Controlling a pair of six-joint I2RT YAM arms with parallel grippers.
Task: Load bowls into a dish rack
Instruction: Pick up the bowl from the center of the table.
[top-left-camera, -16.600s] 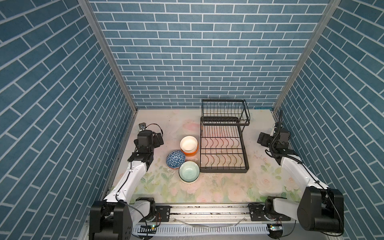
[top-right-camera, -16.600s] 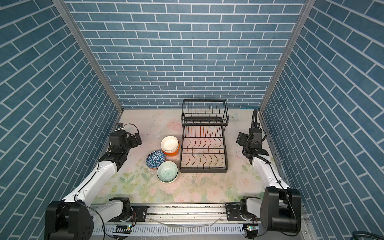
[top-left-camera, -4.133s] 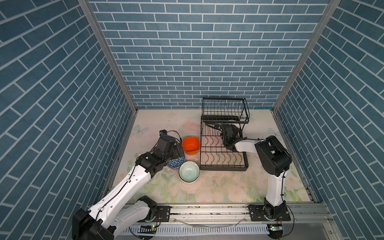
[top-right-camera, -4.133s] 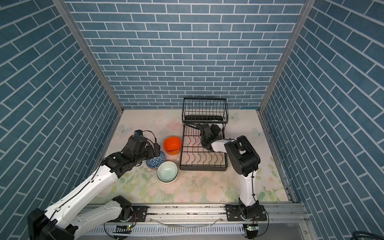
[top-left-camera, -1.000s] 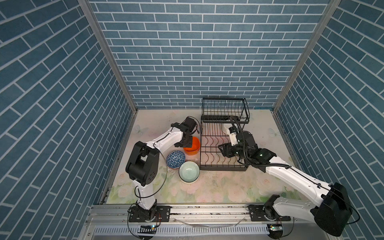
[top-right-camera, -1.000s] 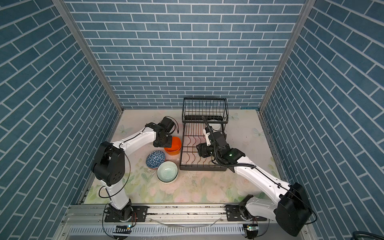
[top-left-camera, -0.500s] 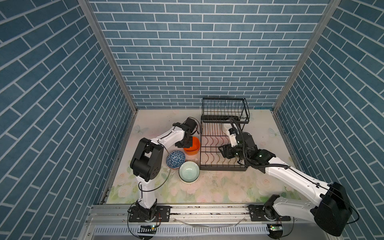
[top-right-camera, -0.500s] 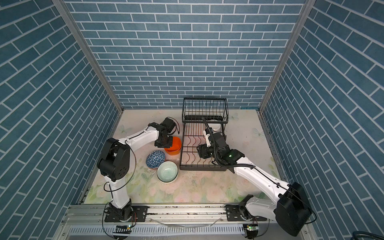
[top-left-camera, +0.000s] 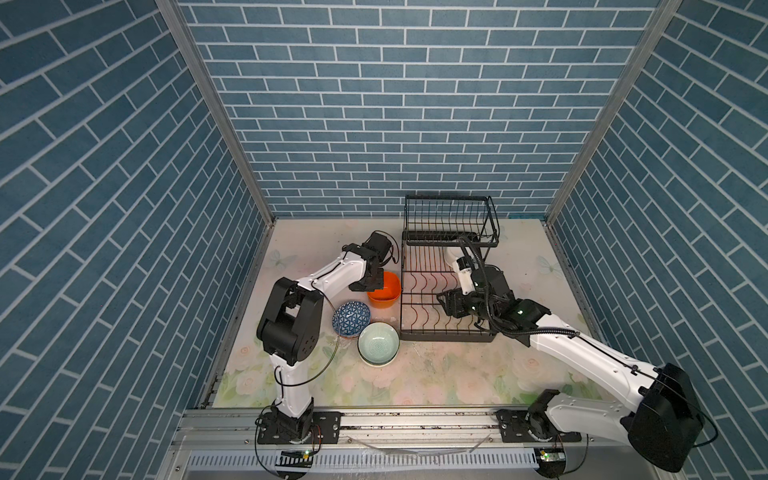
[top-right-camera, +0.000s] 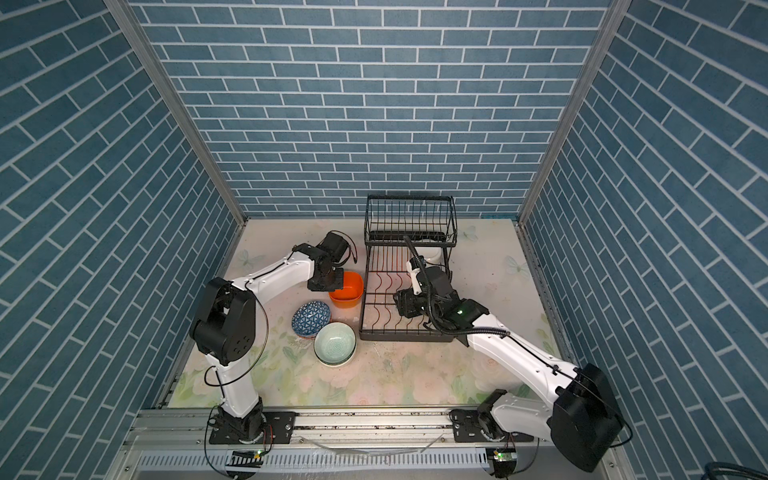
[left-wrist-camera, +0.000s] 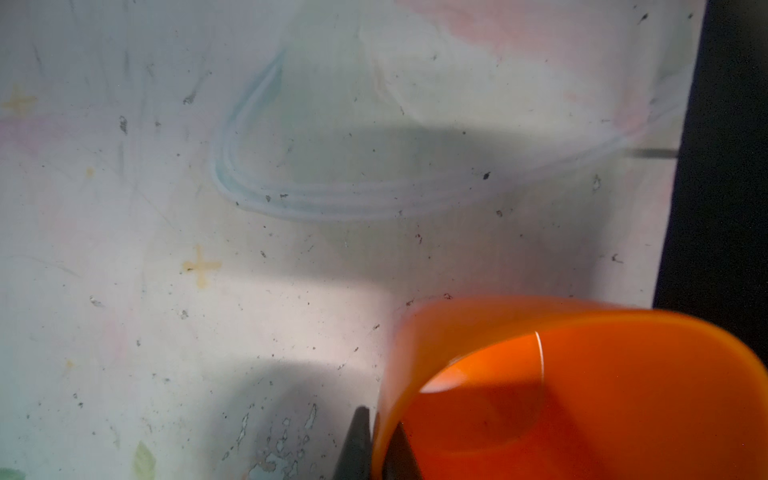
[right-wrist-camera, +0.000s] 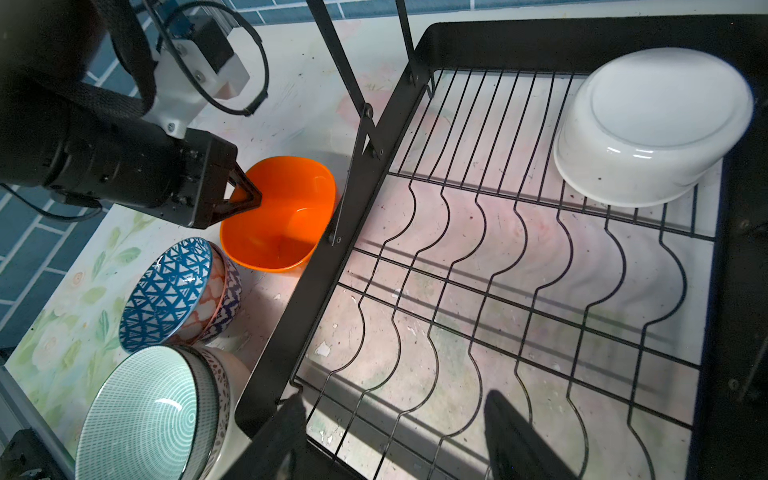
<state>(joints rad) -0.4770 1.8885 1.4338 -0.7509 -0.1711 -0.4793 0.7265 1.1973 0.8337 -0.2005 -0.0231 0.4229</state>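
Left gripper (right-wrist-camera: 249, 198) nearly closed; now clamped on orange bowl (right-wrist-camera: 286, 224) rim, beside dish rack (top-left-camera: 444, 338). Right gripper (right-wrist-camera: 395, 424) apart, empty, above rack. Judgement: bowl ready for lift.

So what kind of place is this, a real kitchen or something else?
Probably a robot test cell dressed as a kitchen: blue brick walls box in a flowered tabletop, a left arm and right arm are mounted on a metal rail, and bowls sit beside a black dish rack.
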